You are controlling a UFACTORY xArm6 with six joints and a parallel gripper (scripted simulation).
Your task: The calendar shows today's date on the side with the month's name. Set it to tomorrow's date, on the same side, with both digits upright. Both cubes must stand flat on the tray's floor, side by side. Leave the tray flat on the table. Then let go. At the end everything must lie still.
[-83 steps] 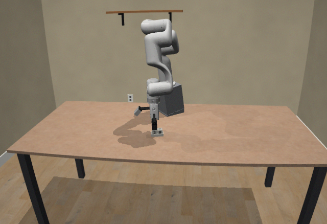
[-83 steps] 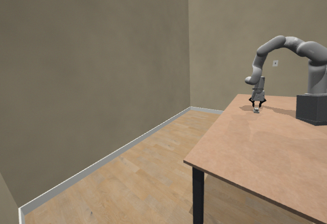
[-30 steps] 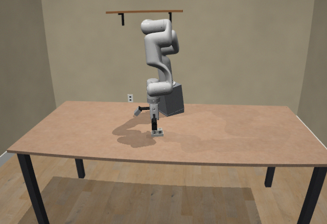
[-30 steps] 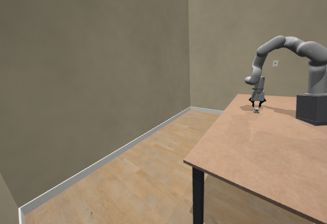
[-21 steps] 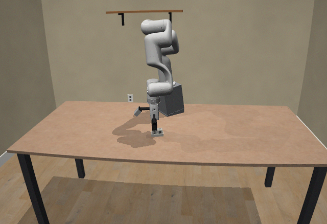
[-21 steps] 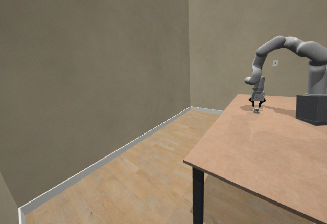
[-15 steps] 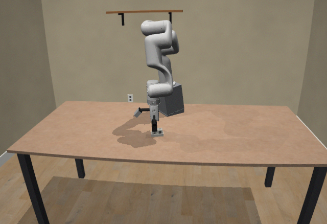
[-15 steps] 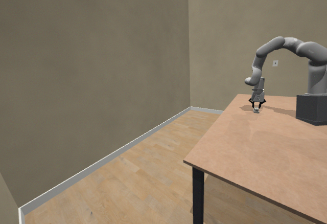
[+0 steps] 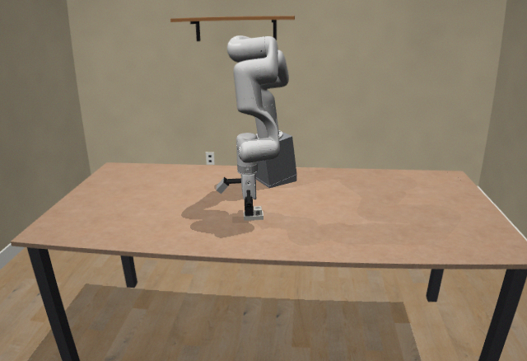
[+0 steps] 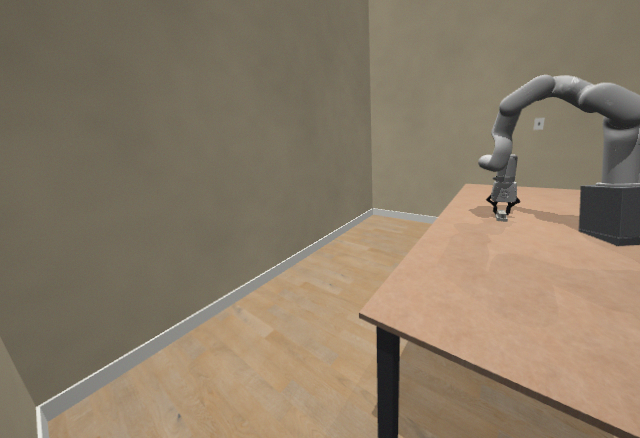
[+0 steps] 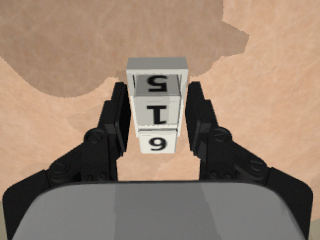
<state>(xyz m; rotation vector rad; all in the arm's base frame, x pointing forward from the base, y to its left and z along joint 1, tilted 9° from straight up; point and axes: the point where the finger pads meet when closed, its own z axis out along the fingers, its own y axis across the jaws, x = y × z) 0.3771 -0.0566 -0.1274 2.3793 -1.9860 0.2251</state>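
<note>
The small light-grey tray [image 9: 254, 217] [image 10: 501, 219] [image 11: 157, 63] lies on the table [image 9: 383, 221] [image 10: 516, 293] [image 11: 260, 125], in front of the dark arm base [image 9: 278, 165] [image 10: 599, 211]; the white arm [image 9: 251, 84] [image 10: 524, 94] arches over and points its gripper [image 9: 249, 212] [image 10: 501, 212] [image 11: 157, 97] down at it. The fingers stand about half open, one along each long side of the tray; the wrist view shows a narrow gap beside each of them, and they have hold of nothing.

Three pale faces with black digits show in a row in the wrist view; the face with the 5 [image 11: 157, 84] is farthest up the picture, shaded and upside down, just inside the tray's end wall; the face with the 1 [image 11: 156, 115] comes next, brighter and also upside down; the face that reads as a 9 [image 11: 158, 144] is nearest the gripper's body, and could be an upside-down 6. Which cube carries each face, and whether both cubes sit flat, I cannot tell. A wooden shelf [image 9: 231, 19] is on the wall behind.
</note>
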